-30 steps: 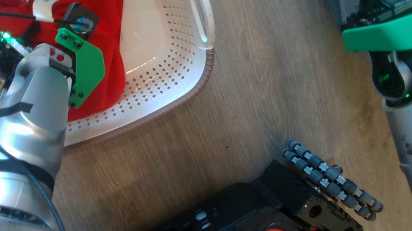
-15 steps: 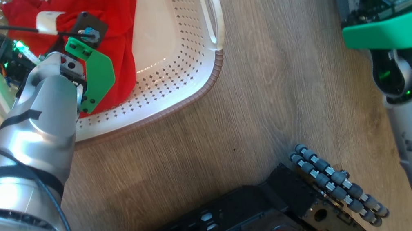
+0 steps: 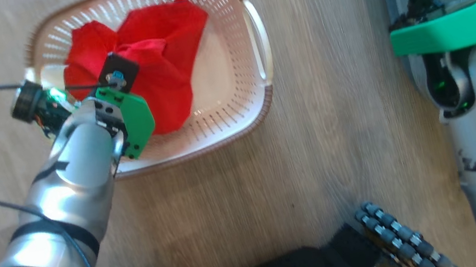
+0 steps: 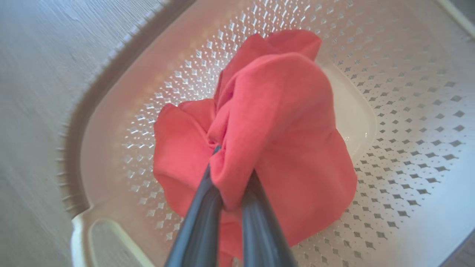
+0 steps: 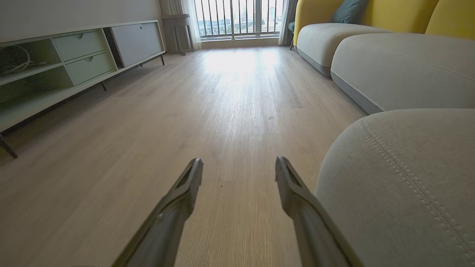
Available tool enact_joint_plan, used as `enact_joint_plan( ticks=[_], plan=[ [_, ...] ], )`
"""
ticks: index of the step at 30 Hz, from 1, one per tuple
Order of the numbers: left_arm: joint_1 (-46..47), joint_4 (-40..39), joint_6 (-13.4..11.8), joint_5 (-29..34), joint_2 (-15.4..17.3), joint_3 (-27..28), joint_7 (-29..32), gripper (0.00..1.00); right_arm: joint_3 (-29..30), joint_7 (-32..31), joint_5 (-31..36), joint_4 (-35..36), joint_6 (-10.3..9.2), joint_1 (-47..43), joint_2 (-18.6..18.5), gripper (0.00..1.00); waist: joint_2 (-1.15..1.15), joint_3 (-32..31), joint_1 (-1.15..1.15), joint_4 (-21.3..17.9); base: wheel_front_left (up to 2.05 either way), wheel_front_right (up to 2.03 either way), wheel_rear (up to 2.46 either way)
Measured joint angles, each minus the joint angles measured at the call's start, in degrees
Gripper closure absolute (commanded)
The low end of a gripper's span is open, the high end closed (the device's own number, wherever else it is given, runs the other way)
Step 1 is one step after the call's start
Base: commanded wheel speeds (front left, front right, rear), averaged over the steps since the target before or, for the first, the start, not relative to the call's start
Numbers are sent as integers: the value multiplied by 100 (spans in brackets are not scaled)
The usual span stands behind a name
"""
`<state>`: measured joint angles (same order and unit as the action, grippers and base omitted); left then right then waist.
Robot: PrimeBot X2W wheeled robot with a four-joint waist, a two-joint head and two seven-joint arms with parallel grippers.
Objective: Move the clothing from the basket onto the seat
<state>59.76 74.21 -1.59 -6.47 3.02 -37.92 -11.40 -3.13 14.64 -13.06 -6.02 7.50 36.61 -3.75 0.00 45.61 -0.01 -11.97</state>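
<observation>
Where my left gripper (image 4: pixel 232 168) closes, two dark fingers (image 4: pixel 200 215) pinch a fold of the clothing (image 4: pixel 274 122): jaws almost together, red cloth squeezed between them. The fabric is plain bright red, bunched into a rounded lump that gathers to the pinch point. I cannot tell whether its lower folds rest on the basket bottom.

Past the cloth is the basket (image 4: pixel 408 111): cream plastic, diamond perforations, and a smooth unpierced patch in the bottom just beyond the garment. One side handle (image 4: pixel 79 237) sits at the lower left of the left wrist view.

Head view: the red bundle lies wholly inside the basket's outline, toward its left half. My silver left forearm (image 3: pixel 78 178) reaches in over the near part of the brown rim (image 3: pixel 202 151). The basket stands on the pale wood-grain floor (image 3: pixel 275 185).

My right gripper (image 5: pixel 239 170) has its fingers spread wide with nothing between them, low over the floor. Just beside it on the right is the seat (image 5: pixel 400 178): grey, rounded edge, paired lines of pale stitching.

Farther along, more grey cushions (image 5: pixel 404 66) run in a row, with yellow backrests (image 5: pixel 393 11) behind. Across the floor, on the left, is a low cabinet (image 5: pixel 74 59) with pale green drawers. Farthest off is a bright barred window (image 5: pixel 237 16).
</observation>
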Motion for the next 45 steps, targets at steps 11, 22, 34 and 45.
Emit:
enact_joint_plan(
  ticks=[11,22,34,45],
  plan=[
    [-681,-541,91,-636,-92,211,-281,100,-49,0,4,-501,0,-448,-164,0,0,-1184,0,382,0,0,0],
    [-1496,-1889,-20,-967,-99,330,-282,100,-138,0,-21,-924,0,-1067,-220,0,0,-2362,0,713,0,0,0],
    [-2257,-3082,-62,-967,-85,686,-288,100,-286,-1,-102,-1227,0,-1672,-225,0,0,-3400,0,989,0,0,0],
    [-2708,-4502,-114,-938,-45,1005,-288,100,-301,-1,-114,-1399,0,-2017,-225,0,0,-4000,0,1173,0,0,0]
  ],
)
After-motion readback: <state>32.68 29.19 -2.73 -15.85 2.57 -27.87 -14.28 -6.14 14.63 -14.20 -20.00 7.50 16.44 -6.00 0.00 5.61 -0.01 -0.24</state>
